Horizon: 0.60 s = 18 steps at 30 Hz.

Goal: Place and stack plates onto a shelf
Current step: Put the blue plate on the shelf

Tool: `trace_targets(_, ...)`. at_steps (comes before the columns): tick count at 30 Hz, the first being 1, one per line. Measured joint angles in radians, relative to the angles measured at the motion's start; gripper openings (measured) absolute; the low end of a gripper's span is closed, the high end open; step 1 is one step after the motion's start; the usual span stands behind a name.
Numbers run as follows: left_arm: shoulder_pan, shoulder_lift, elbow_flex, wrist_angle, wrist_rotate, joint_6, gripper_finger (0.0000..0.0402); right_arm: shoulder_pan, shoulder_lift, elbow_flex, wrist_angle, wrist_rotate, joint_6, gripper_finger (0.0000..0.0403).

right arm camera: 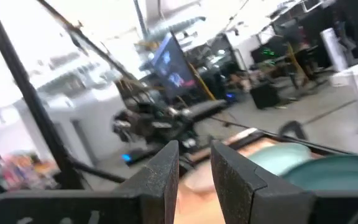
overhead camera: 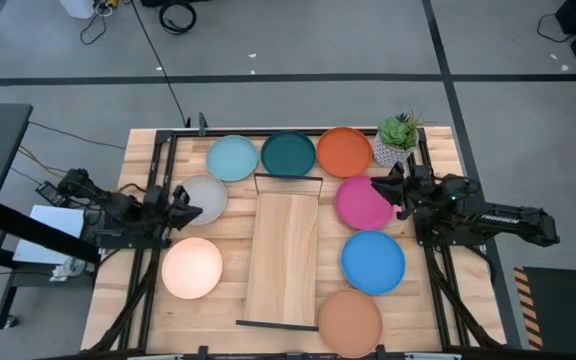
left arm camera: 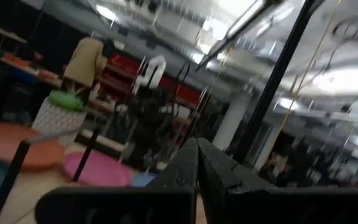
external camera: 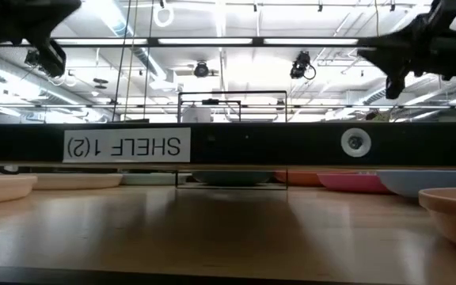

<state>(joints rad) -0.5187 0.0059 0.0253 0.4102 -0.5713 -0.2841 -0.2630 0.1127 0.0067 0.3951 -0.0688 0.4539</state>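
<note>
My left pincer (overhead camera: 190,211) hangs over the counter's (overhead camera: 438,150) left side, above the gap between the grey plate (overhead camera: 202,195) and the cream plate (overhead camera: 191,267), its fingers pressed together on nothing. My right pincer (overhead camera: 386,189) hovers at the right edge of the magenta plate (overhead camera: 361,203), fingers parted by a narrow gap, also empty.

The shelf (overhead camera: 281,258) lies bare down the middle of the counter, with all eight plates ringed around it: light blue plate (overhead camera: 232,158), dark teal plate (overhead camera: 288,154) and orange plate (overhead camera: 344,151) along the far end, blue plate (overhead camera: 373,260) and terracotta plate (overhead camera: 349,320) down the right.

I judge no plate has been placed yet. The risks ahead: these plates are flat and low, so a pinch on the rim could slip or tip the plate. The potted plant (overhead camera: 396,138) stands near my right arm and could be knocked. The dark teal plate touches the shelf's wire rail, which could snag a lift.
</note>
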Motion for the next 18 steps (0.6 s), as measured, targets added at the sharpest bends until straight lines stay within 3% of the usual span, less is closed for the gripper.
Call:
trace_targets(3, 0.0, 0.0, 0.0, 0.029, 0.0, 0.007, 0.0009, -0.001, 0.005, 0.01, -0.025, 0.036, 0.043, 0.01)
trace_targets(7, 0.001, 0.0, 0.0, 0.049, -0.001, 0.081, 0.0009, -0.005, 0.077, 0.079, -0.21, 0.08, -0.002, 0.01)
trace_targets(10, 0.001, 0.0, 0.0, 0.068, -0.018, 0.156, 0.0009, -0.006, 0.185, 0.123, -0.301, 0.132, -0.001, 0.01)
trace_targets(18, 0.001, 0.0, 0.0, 0.077, -0.038, 0.331, 0.0009, 0.016, 0.542, 0.263, -0.552, 0.111, 0.049, 0.01)
